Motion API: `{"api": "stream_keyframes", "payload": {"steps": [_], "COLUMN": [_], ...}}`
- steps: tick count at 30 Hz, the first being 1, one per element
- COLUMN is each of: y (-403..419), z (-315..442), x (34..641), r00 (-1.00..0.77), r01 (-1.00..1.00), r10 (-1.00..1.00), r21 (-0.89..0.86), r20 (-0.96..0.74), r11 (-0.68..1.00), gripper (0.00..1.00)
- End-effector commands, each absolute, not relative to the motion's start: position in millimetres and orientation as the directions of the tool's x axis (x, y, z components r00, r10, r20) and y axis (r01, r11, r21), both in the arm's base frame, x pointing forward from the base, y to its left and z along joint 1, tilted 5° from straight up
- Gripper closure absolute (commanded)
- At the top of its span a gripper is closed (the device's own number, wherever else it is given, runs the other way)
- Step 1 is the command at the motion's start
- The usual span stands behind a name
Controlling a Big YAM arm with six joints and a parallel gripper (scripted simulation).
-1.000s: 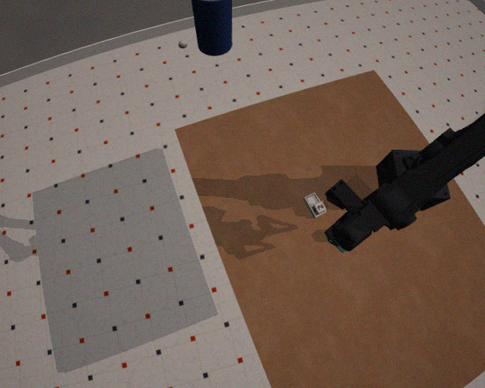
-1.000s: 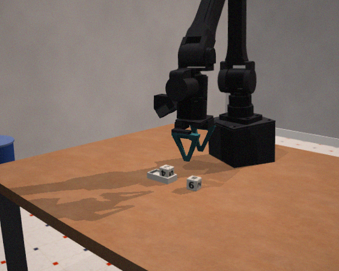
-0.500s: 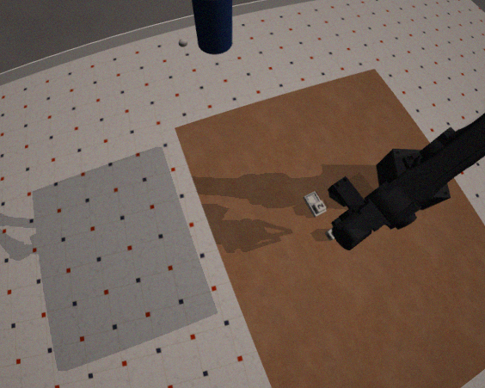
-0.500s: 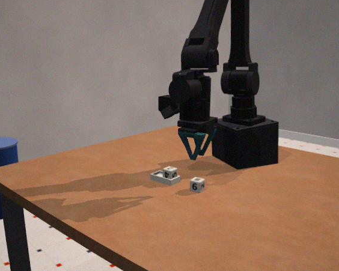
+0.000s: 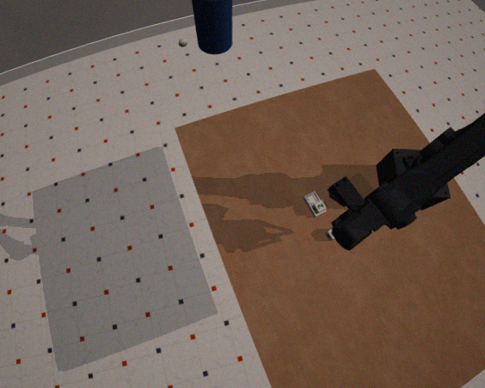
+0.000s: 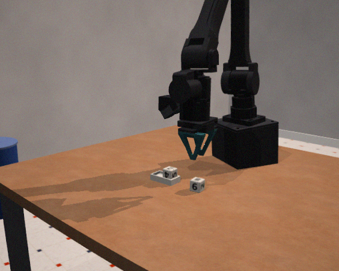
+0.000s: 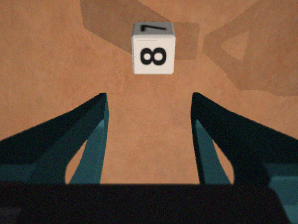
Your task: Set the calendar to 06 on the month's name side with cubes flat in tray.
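Note:
A white cube (image 6: 196, 184) (image 7: 153, 51) stands loose on the table beside the tray; the arm mostly hides it in the top view (image 5: 329, 234). The exterior view shows a 6-or-9 digit on its left face; the wrist view shows an 8 lying sideways on its top and a 7 on a side. The small white tray (image 5: 306, 200) (image 6: 161, 179) lies flat. A second cube (image 5: 320, 206) (image 6: 170, 172) sits at one end of it, with a 2 on top and an upside-down 4 on a side. My gripper (image 6: 197, 157) (image 7: 149, 103) is partly open, empty, above the loose cube.
The black robot base (image 5: 395, 163) (image 6: 245, 144) stands behind the tray and cubes. A blue bin (image 5: 212, 21) (image 6: 2, 174) stands on the floor beyond the table. The tray's other end holds no cube.

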State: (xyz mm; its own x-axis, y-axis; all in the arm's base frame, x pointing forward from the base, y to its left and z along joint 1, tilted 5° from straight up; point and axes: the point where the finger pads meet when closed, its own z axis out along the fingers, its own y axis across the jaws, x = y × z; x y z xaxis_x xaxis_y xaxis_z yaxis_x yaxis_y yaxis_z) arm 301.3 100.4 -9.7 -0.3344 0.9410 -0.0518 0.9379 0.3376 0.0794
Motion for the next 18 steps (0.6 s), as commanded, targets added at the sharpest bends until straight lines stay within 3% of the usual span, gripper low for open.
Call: {"api": "stream_keyframes", "payload": {"steps": [1, 18], "y": [105.2, 104.5], "z": [-2.1, -13.5], "x": [301.7, 300.1], "r00": [-0.334, -0.335], "r01": [0.937, 0.938], "r10": [0.941, 0.941], "r21": [0.091, 0.079], "r20": [-0.055, -0.055], "r11": [0.338, 0.339], "gripper": [0.55, 0.55]}}
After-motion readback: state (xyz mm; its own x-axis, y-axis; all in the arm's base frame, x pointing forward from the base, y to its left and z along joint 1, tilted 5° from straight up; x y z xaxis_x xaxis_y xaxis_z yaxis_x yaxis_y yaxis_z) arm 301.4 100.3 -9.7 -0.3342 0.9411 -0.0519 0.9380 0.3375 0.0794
